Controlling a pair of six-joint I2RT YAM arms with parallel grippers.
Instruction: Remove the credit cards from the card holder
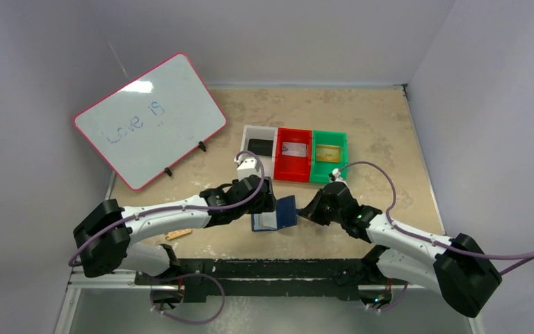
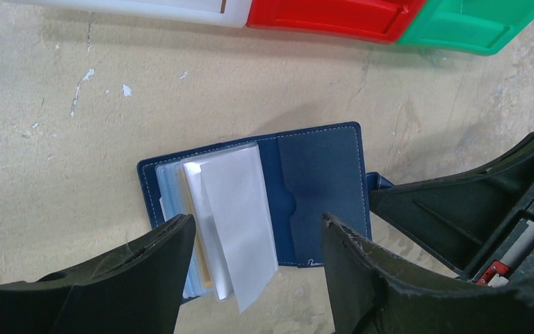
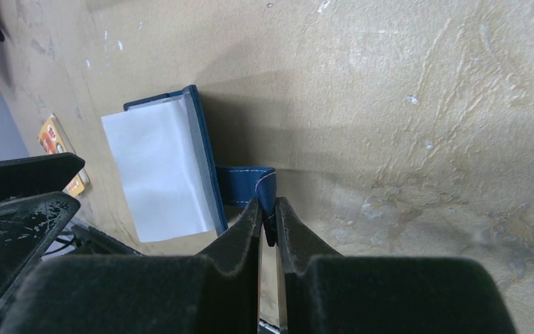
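Note:
The card holder (image 1: pixel 275 214) (image 2: pixel 320 174) lies open on the table between the two arms, navy inside and out. A fan of clear plastic sleeves (image 2: pixel 233 209) stands up from its left half, and a pale yellow card edge (image 2: pixel 204 268) shows among them. My left gripper (image 2: pixel 256 223) (image 1: pixel 268 198) hovers open over the sleeves, one finger on each side, touching nothing. My right gripper (image 3: pixel 268 205) (image 1: pixel 304 212) is shut on the holder's snap tab (image 3: pixel 247 182) at its right edge.
White (image 1: pixel 259 132), red (image 1: pixel 294 170) and green (image 1: pixel 329 174) bins stand in a row just beyond the holder, each with a flat item inside. A pink-framed whiteboard (image 1: pixel 149 118) leans at the back left. An orange pad (image 3: pixel 59 142) lies near the left arm.

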